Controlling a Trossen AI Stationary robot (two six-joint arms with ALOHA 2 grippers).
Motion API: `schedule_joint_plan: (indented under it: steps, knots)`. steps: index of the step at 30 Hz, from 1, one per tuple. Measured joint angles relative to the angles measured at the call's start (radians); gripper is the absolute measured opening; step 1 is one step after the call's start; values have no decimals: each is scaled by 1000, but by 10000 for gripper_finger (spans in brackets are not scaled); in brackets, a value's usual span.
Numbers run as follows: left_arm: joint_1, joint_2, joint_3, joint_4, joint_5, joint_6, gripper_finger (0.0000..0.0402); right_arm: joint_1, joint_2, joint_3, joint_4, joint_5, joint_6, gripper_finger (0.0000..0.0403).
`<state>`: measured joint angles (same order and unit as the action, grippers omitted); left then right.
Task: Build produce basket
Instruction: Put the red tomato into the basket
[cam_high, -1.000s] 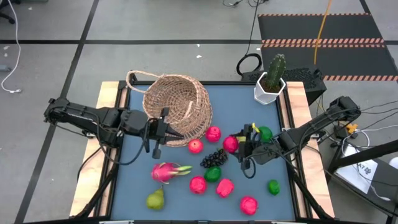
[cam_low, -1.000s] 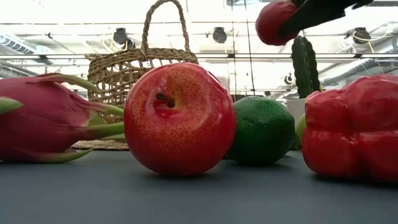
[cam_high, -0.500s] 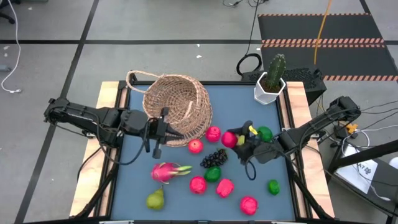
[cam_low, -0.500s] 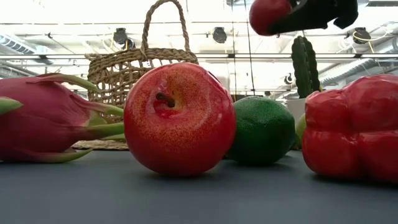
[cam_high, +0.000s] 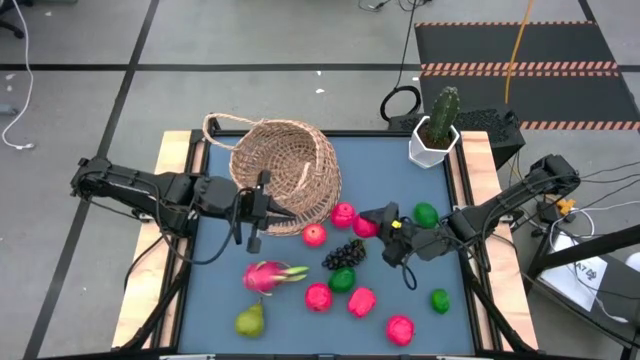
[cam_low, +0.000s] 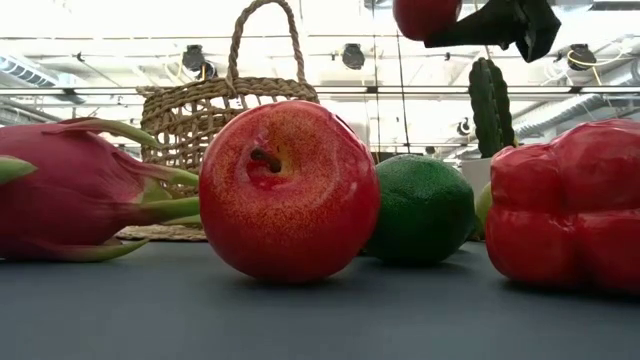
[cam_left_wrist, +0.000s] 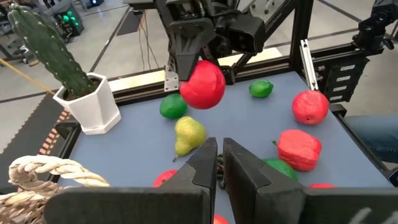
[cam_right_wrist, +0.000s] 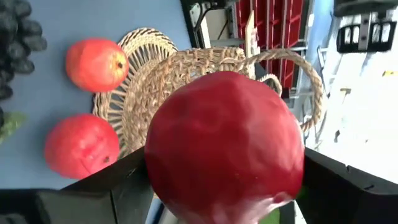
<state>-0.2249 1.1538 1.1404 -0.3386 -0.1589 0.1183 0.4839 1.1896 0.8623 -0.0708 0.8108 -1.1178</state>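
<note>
Table: blue mat (cam_high: 300, 325) with wooden side rails, produce strewn across it
Basket: wicker basket (cam_high: 285, 165) standing upright at the far left of the mat
Left arm: stretched high over the mat, left gripper (cam_high: 258, 212) with fingers pressed together, empty, just beside the basket's rim
Right arm: reaching inward, right gripper (cam_high: 378, 223) raised, clamping a red round fruit (cam_left_wrist: 203, 84) between widely spread fingers, above the mat right of the basket
</note>
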Motion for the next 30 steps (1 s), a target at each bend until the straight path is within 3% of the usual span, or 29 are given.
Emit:
schedule_joint_plan:
  steps: [30]
  knots:
    - [0,0,0,0,0,-4,31,0,0,0,0,-3,-35,321]
